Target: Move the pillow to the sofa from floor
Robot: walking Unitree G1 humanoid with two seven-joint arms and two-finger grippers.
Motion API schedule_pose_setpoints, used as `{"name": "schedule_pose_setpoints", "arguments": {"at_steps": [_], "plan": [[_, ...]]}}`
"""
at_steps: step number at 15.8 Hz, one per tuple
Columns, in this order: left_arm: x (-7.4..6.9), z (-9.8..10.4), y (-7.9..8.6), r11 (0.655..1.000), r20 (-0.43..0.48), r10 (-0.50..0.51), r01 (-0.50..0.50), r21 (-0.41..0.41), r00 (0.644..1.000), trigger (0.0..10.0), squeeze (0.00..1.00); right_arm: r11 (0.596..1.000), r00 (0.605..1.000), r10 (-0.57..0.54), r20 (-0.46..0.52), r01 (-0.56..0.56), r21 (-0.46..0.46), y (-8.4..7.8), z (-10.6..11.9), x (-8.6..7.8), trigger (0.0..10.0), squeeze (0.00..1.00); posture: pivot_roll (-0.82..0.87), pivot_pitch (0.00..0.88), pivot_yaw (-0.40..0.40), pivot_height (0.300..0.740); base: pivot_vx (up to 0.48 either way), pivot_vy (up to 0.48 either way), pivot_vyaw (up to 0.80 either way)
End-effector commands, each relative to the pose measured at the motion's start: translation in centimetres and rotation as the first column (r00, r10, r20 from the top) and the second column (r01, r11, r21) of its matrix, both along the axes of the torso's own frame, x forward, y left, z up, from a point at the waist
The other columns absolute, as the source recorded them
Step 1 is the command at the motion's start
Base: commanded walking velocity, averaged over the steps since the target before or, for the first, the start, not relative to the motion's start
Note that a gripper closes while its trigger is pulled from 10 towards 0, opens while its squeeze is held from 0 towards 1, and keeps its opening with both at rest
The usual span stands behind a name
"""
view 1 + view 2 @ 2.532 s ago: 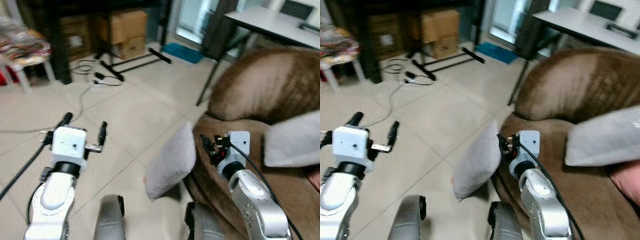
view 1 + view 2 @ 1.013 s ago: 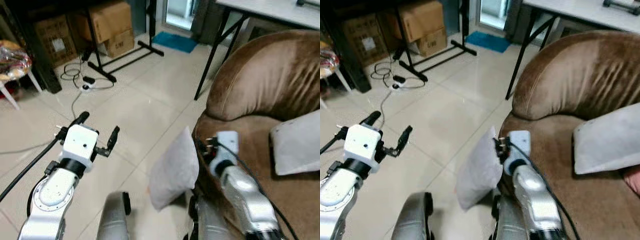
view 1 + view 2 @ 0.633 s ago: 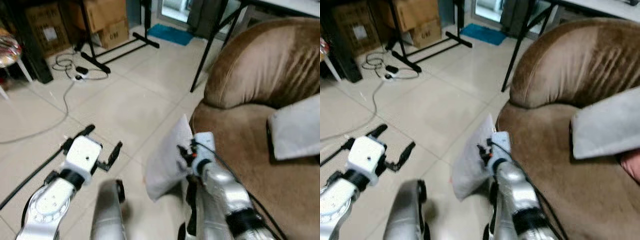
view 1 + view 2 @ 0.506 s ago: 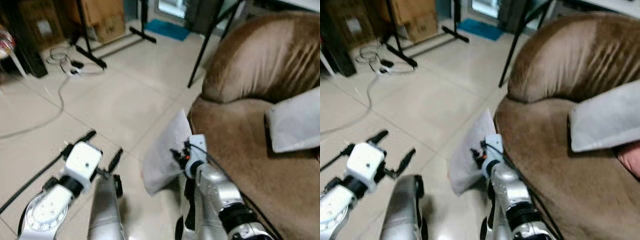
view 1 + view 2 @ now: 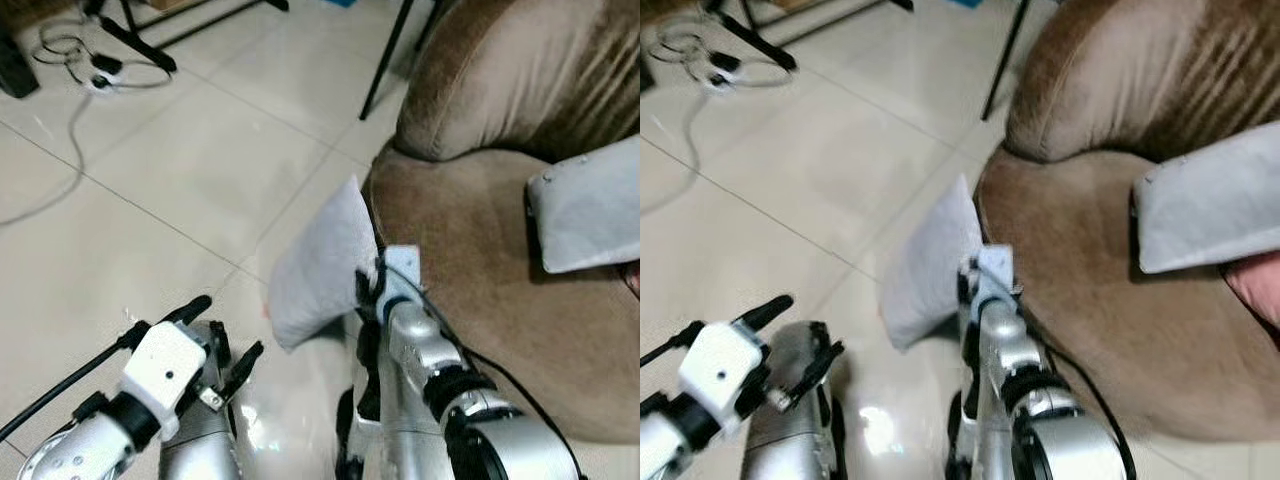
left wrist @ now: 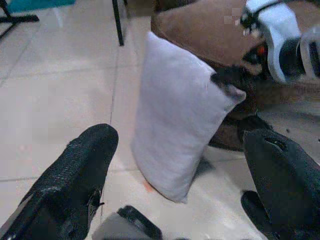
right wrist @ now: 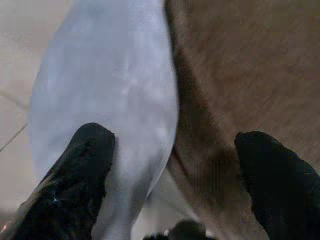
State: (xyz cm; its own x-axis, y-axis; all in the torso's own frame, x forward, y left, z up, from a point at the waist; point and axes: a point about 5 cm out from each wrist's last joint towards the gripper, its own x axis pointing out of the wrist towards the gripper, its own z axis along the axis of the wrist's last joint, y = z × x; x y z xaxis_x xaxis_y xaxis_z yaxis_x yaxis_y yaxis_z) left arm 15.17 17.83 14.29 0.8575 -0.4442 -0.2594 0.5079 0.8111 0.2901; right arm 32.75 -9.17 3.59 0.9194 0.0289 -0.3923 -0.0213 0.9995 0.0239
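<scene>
Two hands work low: the left hand [image 5: 222, 352] hangs spread above the tiled floor [image 5: 180, 190], while the right hand [image 7: 170, 165], fingers apart, straddles the grey pillow [image 5: 318, 265] standing propped against the brown sofa [image 5: 480, 250]. Another pillow [image 5: 590, 205] lies on its seat.

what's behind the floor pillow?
The brown sofa: the pillow stands on edge against its front. The right claw straddles the pillow's edge. The contact line is hidden.
</scene>
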Motion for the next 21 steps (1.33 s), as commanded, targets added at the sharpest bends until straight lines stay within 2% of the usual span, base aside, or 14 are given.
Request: {"name": "schedule_pose_setpoints", "arguments": {"at_steps": [1, 2, 3, 4, 7, 9, 10, 11, 12, 14, 16, 17, 21], "plan": [[-0.4, 0.2, -0.4, 1.0, -0.007, -0.01, 0.009, -0.017, 1.0, 10.0, 0.0, 1.0, 1.0, -0.02, -0.005, 0.02, 0.023, -0.2, -0.3, -0.2, 10.0, 0.93, 0.14, 0.284, -0.154, 0.508, 0.0, 0.0, 0.0], [-0.6, 0.3, -0.5, 1.0, -0.015, -0.01, 0.01, -0.022, 1.0, 10.0, 0.0, 0.999, 0.998, 0.026, -0.064, -0.023, 0.04, 0.6, -1.1, -0.8, 10.0, 0.12, 0.14, 0.286, -0.153, 0.508, 0.0, 0.0, 0.0], [-0.6, 0.3, -0.6, 1.0, -0.018, -0.015, 0.014, -0.025, 1.0, 10.0, 0.0, 0.994, 0.988, 0.062, -0.139, -0.049, 0.093, 1.4, -2.1, -1.5, 10.0, 0.0, 0.14, 0.289, -0.153, 0.508, 0.0, 0.0, 0.0], [-0.7, 0.4, -0.5, 1.0, -0.024, -0.019, 0.019, -0.025, 1.0, 10.0, 0.0, 0.985, 0.981, 0.06, -0.184, -0.028, 0.171, 1.9, -2.7, -2.2, 10.0, 0.0, 0.15, 0.293, -0.151, 0.508, 0.0, 0.0, 0.0], [-1.0, 0.5, -0.4, 0.999, -0.041, -0.031, 0.03, -0.02, 0.999, 10.0, 0.0, 0.986, 0.973, 0.055, -0.224, -0.018, 0.165, 2.0, -3.4, -2.7, 10.0, 0.0, 0.16, 0.301, -0.145, 0.508, 0.0, 0.0, 0.0], [-0.9, 0.7, -0.4, 0.999, -0.038, -0.03, 0.03, -0.015, 0.999, 10.0, 0.0, 0.98, 0.975, 0.045, -0.219, -0.001, 0.199, 2.2, -3.2, -2.6, 9.8, 0.0, 0.17, 0.303, -0.144, 0.508, 0.0, 0.0, 0.0], [-0.9, 0.8, -0.3, 0.999, -0.037, -0.03, 0.03, -0.014, 0.999, 10.0, 0.0, 0.975, 0.978, 0.038, -0.207, 0.009, 0.224, 2.2, -3.0, -2.4, 4.3, 0.0, 0.17, 0.302, -0.141, 0.508, 0.0, 0.0, 0.0], [-0.9, 0.8, -0.3, 0.999, -0.037, -0.03, 0.03, -0.013, 0.999, 10.0, 0.0, 0.973, 0.979, 0.038, -0.199, 0.01, 0.232, 2.3, -2.8, -2.2, 0.4, 0.0, 0.17, 0.301, -0.14, 0.508, 0.0, 0.0, 0.0], [-1.0, 0.8, -0.2, 0.999, -0.038, -0.03, 0.03, -0.012, 0.999, 10.0, 0.0, 0.972, 0.981, 0.041, -0.19, 0.005, 0.234, 2.2, -2.7, -2.1, 0.0, 0.0, 0.17, 0.301, -0.139, 0.508, 0.0, 0.0, 0.0], [-0.9, 0.8, -0.3, 0.999, -0.039, -0.032, 0.031, -0.014, 0.999, 10.0, 0.0, 0.973, 0.983, 0.042, -0.181, 0.001, 0.231, 2.1, -2.6, -2.0, 0.0, 0.0, 0.17, 0.299, -0.139, 0.508, 0.0, 0.0, 0.0], [-0.9, 0.8, -0.4, 0.999, -0.04, -0.035, 0.034, -0.019, 0.999, 10.0, 0.0, 0.963, 0.988, 0.061, -0.144, -0.02, 0.269, 2.2, -2.3, -1.9, 0.0, 0.0, 0.17, 0.296, -0.142, 0.508, 0.0, 0.0, 0.0], [-0.9, 0.7, -0.5, 0.999, -0.041, -0.035, 0.034, -0.022, 0.999, 10.0, 0.0, 0.954, 0.988, 0.104, -0.118, -0.065, 0.294, 2.7, -2.0, -1.8, 0.0, 0.0, 0.16, 0.294, -0.148, 0.508, 0.0, 0.0, 0.0], [-1.0, 0.7, -0.5, 0.999, -0.043, -0.032, 0.031, -0.026, 0.999, 10.0, 0.0, 0.953, 0.979, 0.172, -0.112, -0.137, 0.271, 3.3, -2.1, -2.0, 0.0, 0.0, 0.16, 0.291, -0.153, 0.508, 0.0, 0.0, 0.0]]}}
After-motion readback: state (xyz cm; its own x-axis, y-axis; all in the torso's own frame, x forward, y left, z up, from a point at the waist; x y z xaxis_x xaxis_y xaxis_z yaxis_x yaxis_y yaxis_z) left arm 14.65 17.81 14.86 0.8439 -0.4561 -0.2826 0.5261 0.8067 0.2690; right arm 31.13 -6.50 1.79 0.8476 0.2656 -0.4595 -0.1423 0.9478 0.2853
